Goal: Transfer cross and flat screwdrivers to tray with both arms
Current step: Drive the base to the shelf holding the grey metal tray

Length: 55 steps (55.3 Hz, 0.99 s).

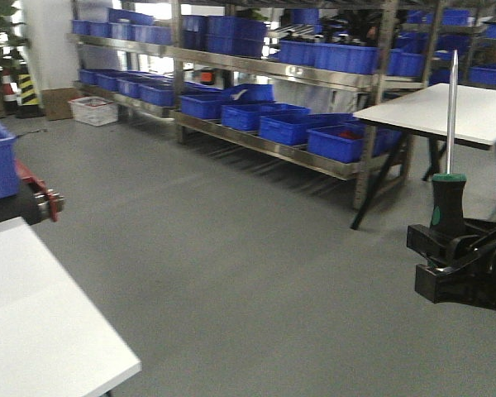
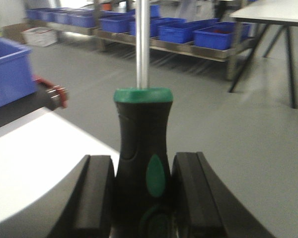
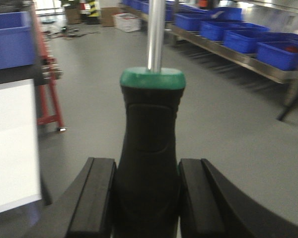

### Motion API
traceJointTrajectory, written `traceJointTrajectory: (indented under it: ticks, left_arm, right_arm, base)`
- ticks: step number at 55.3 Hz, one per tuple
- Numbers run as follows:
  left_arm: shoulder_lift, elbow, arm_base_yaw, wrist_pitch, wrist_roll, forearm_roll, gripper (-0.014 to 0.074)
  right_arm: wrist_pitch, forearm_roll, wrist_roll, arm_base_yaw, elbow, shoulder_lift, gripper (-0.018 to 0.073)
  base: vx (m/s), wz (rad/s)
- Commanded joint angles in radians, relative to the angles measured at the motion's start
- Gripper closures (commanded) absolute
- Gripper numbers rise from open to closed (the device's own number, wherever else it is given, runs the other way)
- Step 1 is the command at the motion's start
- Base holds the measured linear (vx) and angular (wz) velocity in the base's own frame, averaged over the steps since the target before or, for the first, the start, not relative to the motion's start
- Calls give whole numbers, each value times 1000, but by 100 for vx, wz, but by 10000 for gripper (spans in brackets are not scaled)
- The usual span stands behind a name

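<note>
My left gripper (image 2: 143, 166) clamped on one screwdriver (image 2: 141, 144) by its handle, shaft running straight out beyond the pads, my right gripper (image 3: 147, 168) clamping the second screwdriver (image 3: 150, 139) likewise

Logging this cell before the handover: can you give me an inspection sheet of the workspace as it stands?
surface: white table at the front view's lower left.
job's things: left screwdriver and right screwdriver held upright, shafts up; tray not in view.
clutter: nothing seen.
grippers: left gripper and right gripper each shut on a handle.
cables: nothing seen.
surroundings: grey floor, racks of blue bins, second white table.
</note>
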Motion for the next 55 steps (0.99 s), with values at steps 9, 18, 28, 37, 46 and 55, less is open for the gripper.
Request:
traceJointTrajectory:
  ticks: [9,18,28,37,46,55]
  left_arm:
    - [-7,-27,-4,-87,1,-26,594]
    - [-7,-27,-4,-88,1,-26,594]
    - [-7,-27,-4,-88,1,-26,594]
    - [-7,-27,-4,-86,1,-26,594]
    - [-7,-27,-4,-87,1,-26,594]
    - [-7,-27,-4,-87,1,-26,594]
  right_arm:
    - [-92,-11,-3,-4,-31,-19,567]
    - [-92,-11,-3,-4,-31,-19,567]
    - [-92,-11,-3,-4,-31,-19,567]
    - [-95,-11,-3,-4,-31,-19,567]
    - [-92,-11,-3,-4,-31,-19,567]
    - [-92,-11,-3,-4,-31,-19,567]
  base:
    - [11,-72]
    - [21,-63]
    - [28,-54]
    - [34,-38]
    - [39,-27]
    - [44,-20]
